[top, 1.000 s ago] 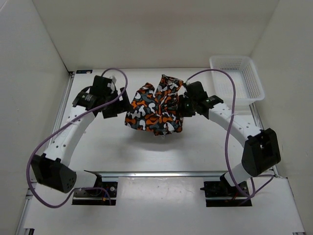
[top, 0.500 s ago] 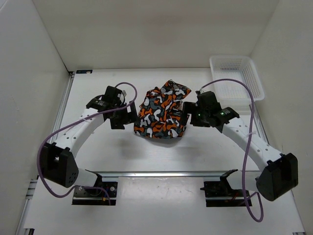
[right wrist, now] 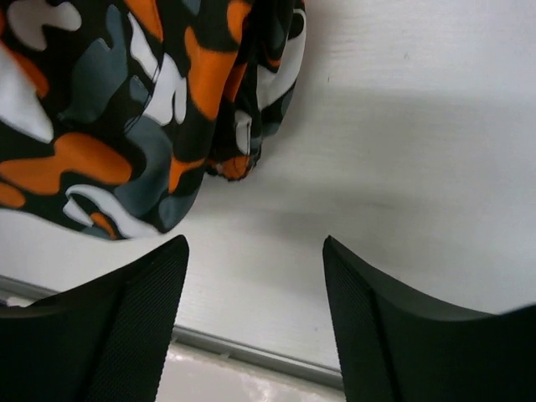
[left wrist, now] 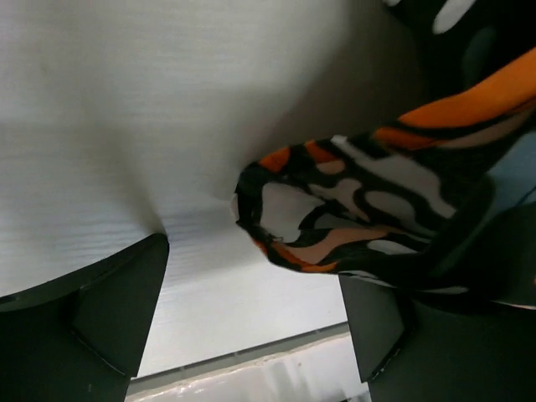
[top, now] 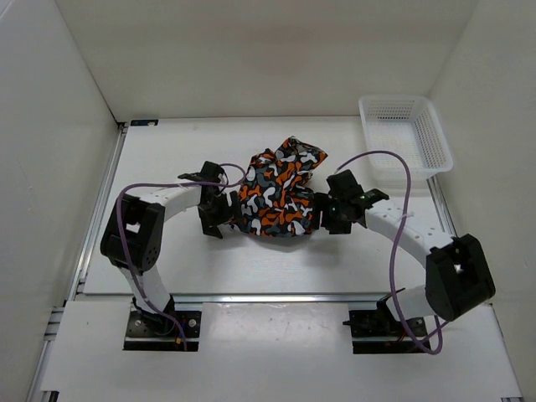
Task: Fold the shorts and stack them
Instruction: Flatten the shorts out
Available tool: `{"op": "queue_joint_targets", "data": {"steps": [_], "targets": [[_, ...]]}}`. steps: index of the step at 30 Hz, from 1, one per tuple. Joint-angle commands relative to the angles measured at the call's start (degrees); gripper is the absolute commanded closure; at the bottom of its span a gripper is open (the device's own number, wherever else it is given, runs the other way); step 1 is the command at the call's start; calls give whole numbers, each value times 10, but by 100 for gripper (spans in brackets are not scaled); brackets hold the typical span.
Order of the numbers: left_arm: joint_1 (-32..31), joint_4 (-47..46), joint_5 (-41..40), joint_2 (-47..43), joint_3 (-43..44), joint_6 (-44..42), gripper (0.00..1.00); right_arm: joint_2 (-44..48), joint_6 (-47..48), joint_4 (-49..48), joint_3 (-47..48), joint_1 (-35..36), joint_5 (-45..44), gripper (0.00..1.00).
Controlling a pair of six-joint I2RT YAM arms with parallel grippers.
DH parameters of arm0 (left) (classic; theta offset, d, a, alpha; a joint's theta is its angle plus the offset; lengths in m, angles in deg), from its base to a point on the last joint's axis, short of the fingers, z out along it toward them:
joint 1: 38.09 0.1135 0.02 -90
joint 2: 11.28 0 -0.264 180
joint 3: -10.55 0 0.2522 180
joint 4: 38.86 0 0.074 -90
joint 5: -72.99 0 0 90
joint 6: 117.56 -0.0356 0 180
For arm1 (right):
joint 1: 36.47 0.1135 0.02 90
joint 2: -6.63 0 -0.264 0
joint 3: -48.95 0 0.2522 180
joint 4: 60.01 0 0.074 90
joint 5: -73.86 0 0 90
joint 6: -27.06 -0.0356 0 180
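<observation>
Shorts are settling crumpled on the counter; you're reaching back in, left gripper and right gripper both standing spread, empty. Folding is starting over.

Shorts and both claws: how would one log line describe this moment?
shorts: crumpled heap, not yet folded | left gripper: open at its left side | right gripper: open at its right side

you're looking at shorts printed in orange, white, black and grey blotches, like camouflage. the desk is plain white, the basket white mesh. your left arm and right arm are white with black joints, the left hand and right hand black, the cables purple.
</observation>
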State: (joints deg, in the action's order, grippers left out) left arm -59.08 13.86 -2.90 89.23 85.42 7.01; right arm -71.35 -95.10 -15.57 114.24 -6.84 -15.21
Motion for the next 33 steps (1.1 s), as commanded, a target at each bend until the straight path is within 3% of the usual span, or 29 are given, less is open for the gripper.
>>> {"op": "queue_joint_targets", "data": {"steps": [1,2,6,7,8,9,10,11,13,14,17,19,20,21,22,25,27,29,32,33], "targets": [[0,-42,21,20,10,14,9,-50,27,-44,14,-1,7,27],[0,-42,21,27,26,14,11,-64,34,-44,14,-6,7,26],[0,-42,27,49,55,8,47,-130,34,-84,43,-18,36,26],[5,-42,32,49,63,8,72,-153,29,-109,43,-19,45,26],[5,-42,39,56,69,2,86,-166,29,-117,56,-19,64,32],[12,-42,44,56,69,2,90,-178,29,-125,62,-19,76,38],[12,-42,53,56,69,2,90,-198,29,-140,68,-19,84,48],[20,-37,63,48,75,-5,90,-206,24,-141,76,-19,84,74],[26,-30,68,29,88,-12,90,-218,31,-129,115,-25,72,95],[31,-23,63,7,97,-12,90,-218,36,-117,132,-31,62,100],[47,58,37,-11,193,-29,90,-213,75,-36,249,-63,36,100],[60,131,8,-17,325,-46,90,-218,107,40,336,-89,13,100],[73,153,2,-11,426,-55,90,-230,133,70,439,-96,3,100],[81,176,2,-1,427,-55,90,-237,147,100,497,-101,-8,100],[90,199,-3,-1,532,-55,90,-242,159,127,550,-107,-23,100],[134,250,23,-1,683,-60,90,-242,191,198,717,-107,-66,100],[156,257,40,-24,698,-55,90,-214,204,214,755,-107,-66,100],[179,243,50,-78,657,-55,90,-164,204,214,739,-107,-73,100],[186,219,51,-165,522,-60,90,-74,204,205,663,-107,-80,100],[186,213,51,-189,478,-60,90,-45,196,182,575,-100,-86,100]]}}
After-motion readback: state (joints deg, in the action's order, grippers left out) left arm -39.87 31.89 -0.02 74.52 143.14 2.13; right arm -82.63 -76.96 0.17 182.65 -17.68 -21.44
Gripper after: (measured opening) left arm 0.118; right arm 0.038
